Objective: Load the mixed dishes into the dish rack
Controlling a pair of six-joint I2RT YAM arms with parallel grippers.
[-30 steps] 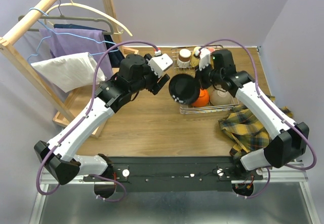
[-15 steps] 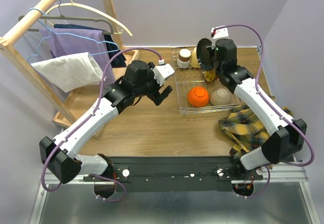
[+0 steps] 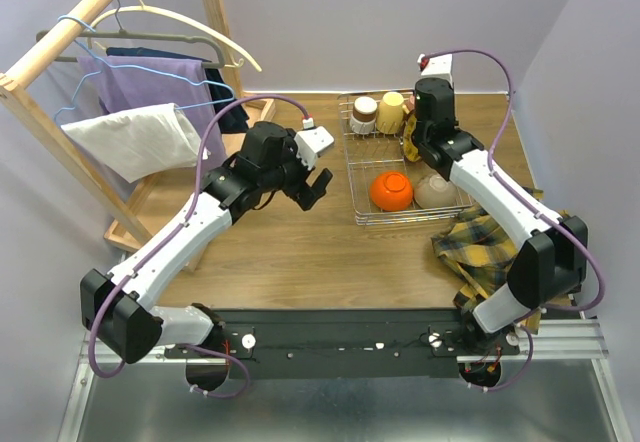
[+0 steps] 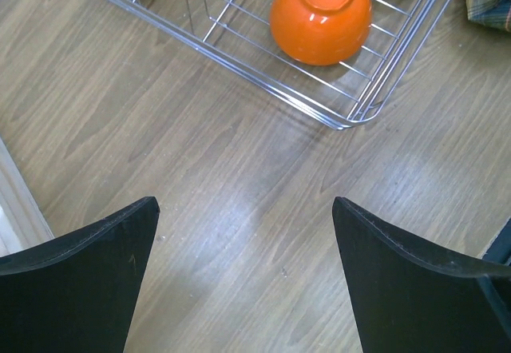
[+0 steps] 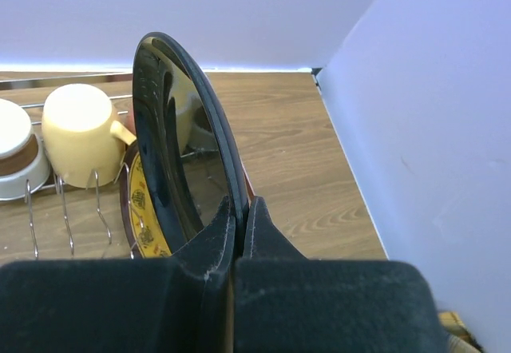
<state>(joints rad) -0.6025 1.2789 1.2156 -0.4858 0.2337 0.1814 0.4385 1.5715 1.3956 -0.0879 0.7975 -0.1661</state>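
Note:
The dish rack (image 3: 400,219) stands at the back right of the table. An orange bowl (image 3: 391,190) and a beige bowl (image 3: 436,190) lie upside down in its front half. At its back are a yellow mug (image 5: 80,133), a white and brown cup (image 3: 364,114) and a yellow patterned plate (image 5: 144,209). My right gripper (image 5: 241,209) is shut on the rim of a black dish (image 5: 180,145), held on edge over the rack's back right. In the top view the wrist hides this dish. My left gripper (image 4: 243,203) hangs open over bare wood left of the rack, holding nothing.
A plaid cloth (image 3: 495,252) lies at the rack's front right corner. A wooden clothes rack (image 3: 60,37) with hangers and garments fills the left side, its base tray (image 3: 140,217) on the table. Walls close in behind and at the right.
The black dish went from the rack's front left, between both grippers, to the back right in my right gripper. My left gripper opened fully and moved lower.

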